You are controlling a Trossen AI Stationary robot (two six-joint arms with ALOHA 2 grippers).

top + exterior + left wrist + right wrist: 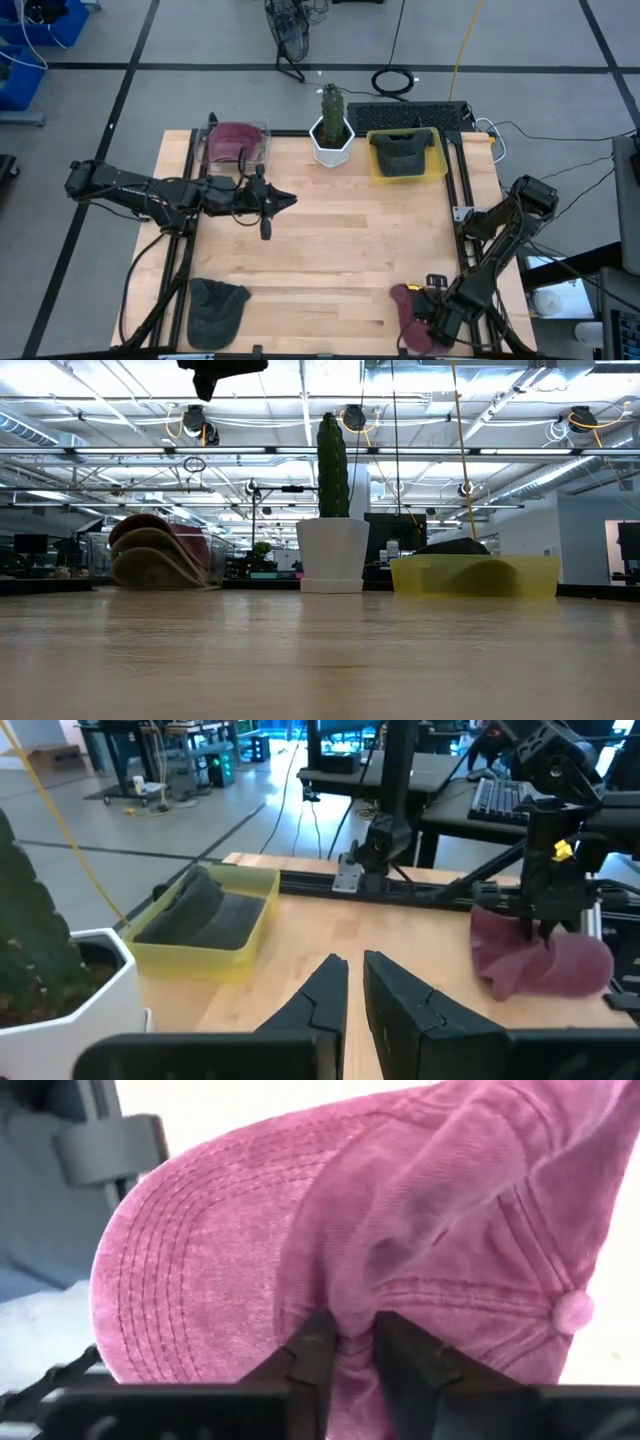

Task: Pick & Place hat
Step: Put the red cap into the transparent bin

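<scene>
Right wrist view, R gripper (pixel 345 1342) pinching maroon hat (pixel 400 1210)

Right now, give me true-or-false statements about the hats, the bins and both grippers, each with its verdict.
1. The right gripper is pinching the maroon cap. True.
2. The yellow bin is empty. False: a dark hat lies in it.
3. The left gripper holds a hat. False: it hovers shut over bare table, holding nothing.
4. The cactus pot stands between the clear bin and the yellow bin. True.
5. A dark cap lies near the table's front left corner. True.
</scene>
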